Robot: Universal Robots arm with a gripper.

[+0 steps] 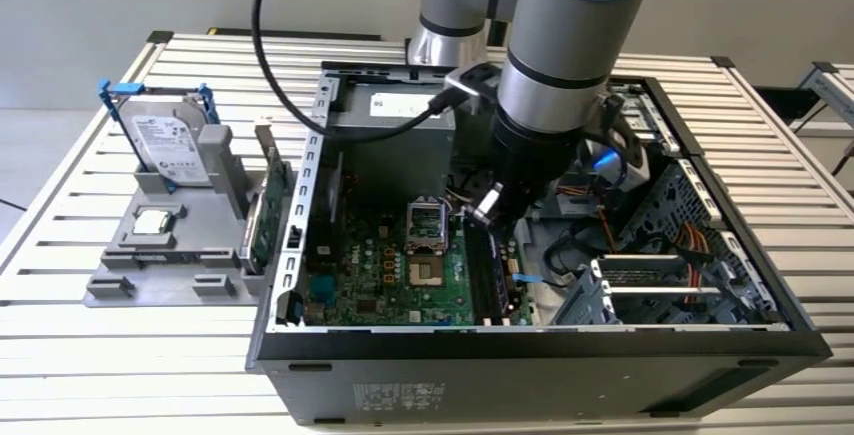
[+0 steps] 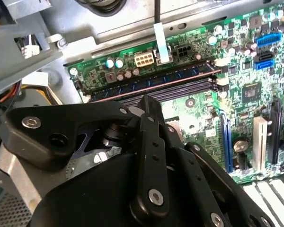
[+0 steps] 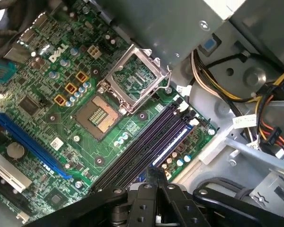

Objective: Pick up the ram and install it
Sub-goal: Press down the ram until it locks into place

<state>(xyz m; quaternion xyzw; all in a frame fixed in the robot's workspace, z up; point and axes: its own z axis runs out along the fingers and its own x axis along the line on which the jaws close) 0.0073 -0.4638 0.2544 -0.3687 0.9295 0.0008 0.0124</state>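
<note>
The ram already sits in a slot on the motherboard under the gripper (fingers apparently closed, empty). Thin, stiff, fragile; best gripped by long edges.

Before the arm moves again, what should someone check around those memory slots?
1. Ram lying along the outer memory slot: ok.
2. Ram pushed fully home, end latches closed: cannot tell.
3. Gripper positioned over the slots: ok.
4. Neighbouring slots free of loose objects: ok.
5. Yellow and black cables lying off the motherboard: ok.
</note>
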